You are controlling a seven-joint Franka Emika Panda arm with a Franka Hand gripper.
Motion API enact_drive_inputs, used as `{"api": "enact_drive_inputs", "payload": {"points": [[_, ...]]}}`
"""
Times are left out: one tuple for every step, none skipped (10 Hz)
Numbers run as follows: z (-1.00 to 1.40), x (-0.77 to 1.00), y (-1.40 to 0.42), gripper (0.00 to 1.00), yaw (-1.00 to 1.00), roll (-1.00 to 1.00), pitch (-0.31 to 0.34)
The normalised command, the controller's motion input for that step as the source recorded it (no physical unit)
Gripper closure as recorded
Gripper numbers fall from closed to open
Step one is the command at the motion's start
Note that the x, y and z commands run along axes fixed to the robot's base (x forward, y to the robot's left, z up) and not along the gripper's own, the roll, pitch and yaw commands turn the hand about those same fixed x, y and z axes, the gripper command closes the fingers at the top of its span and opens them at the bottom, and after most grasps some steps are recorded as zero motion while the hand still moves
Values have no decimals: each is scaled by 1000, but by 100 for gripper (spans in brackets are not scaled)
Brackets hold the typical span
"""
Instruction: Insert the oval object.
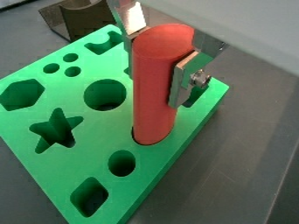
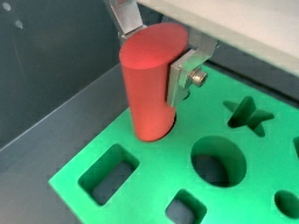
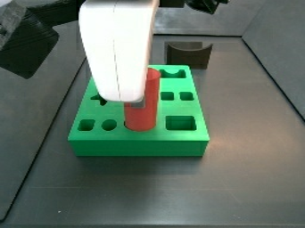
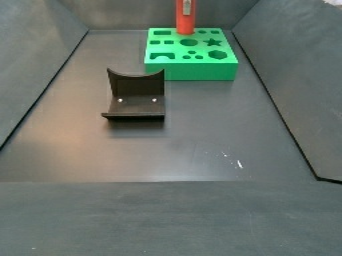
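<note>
The oval object is a smooth red-orange peg, upright between my gripper's silver fingers. The gripper is shut on it near its top, as both wrist views show. The peg's lower end meets the top of the green block near one edge, with a thin dark rim around it. I cannot tell how deep it sits. In a side view the white gripper body hides the upper peg. In a side view the peg stands on the block at the far end.
The green block has several other shaped holes, among them a star, a circle and a hexagon. The dark fixture stands on the floor apart from the block and shows in a side view. Dark walls enclose the floor.
</note>
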Motion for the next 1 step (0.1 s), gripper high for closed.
{"api": "enact_drive_inputs", "payload": {"points": [[0,0,0,100,0,0,0]]}}
